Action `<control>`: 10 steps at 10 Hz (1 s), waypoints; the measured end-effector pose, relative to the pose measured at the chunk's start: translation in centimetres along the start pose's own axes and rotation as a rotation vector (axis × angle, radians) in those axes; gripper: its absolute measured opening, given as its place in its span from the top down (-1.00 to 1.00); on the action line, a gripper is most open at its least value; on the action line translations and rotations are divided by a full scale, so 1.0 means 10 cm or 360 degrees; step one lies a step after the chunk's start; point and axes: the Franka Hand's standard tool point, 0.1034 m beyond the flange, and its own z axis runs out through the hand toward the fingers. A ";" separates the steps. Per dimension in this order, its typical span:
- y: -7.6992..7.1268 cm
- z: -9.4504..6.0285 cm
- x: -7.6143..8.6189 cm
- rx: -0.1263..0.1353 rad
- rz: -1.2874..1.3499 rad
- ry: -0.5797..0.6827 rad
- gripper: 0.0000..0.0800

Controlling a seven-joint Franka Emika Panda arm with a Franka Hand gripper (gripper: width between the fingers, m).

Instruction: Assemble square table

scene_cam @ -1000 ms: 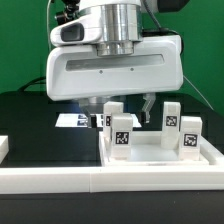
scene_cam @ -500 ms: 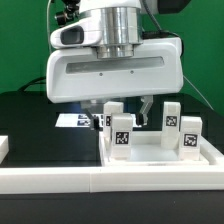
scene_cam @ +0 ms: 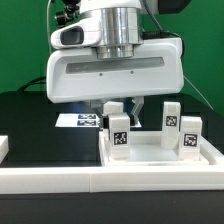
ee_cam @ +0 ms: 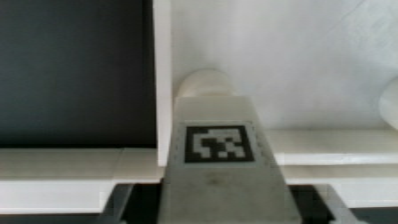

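With the tabletop (scene_cam: pixel 160 150) as the landmark, and reading across the exterior view from its left: a narrow white block (scene_cam: pixel 4 146) sits at the frame edge, well apart from the tabletop on the black table (scene_cam: pixel 30 115). Next, behind the tabletop's rear corner on that side, lies the marker board (scene_cam: pixel 80 120), flat on the black surface. A long white rail (scene_cam: pixel 110 178) runs along the front, touching or just in front of the tabletop's front rim.

The tabletop itself lies with its raised rim up, like a shallow tray. Four short tagged legs stand upright in it: one leg (scene_cam: pixel 120 134) near its corner toward the exterior view's left, a second leg (scene_cam: pixel 171 119) farther back, and two more legs (scene_cam: pixel 189 134) toward the exterior view's right. Whether any of them is screwed in or merely standing there cannot be told.

The gripper (scene_cam: pixel 124 109) hangs directly above the first leg. Its fingers (scene_cam: pixel 135 108) flank the leg's top, partly closed; the wrist view shows the leg (ee_cam: pixel 217 140) centred close under the camera, but whether the pads have actually pinched it cannot be told.

As a judgement, the assembly looks early: no leg is visibly seated, and all the fastening appears to remain, beginning with this leg.
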 end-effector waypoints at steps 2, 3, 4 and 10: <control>-0.02 0.00 0.00 -0.0001 0.0294 0.0006 0.28; -0.09 0.01 0.00 -0.0002 0.0485 0.0019 0.28; -0.12 0.02 0.00 -0.0007 0.0634 0.0034 0.28; -0.14 0.02 -0.03 0.0022 0.1597 0.0044 0.27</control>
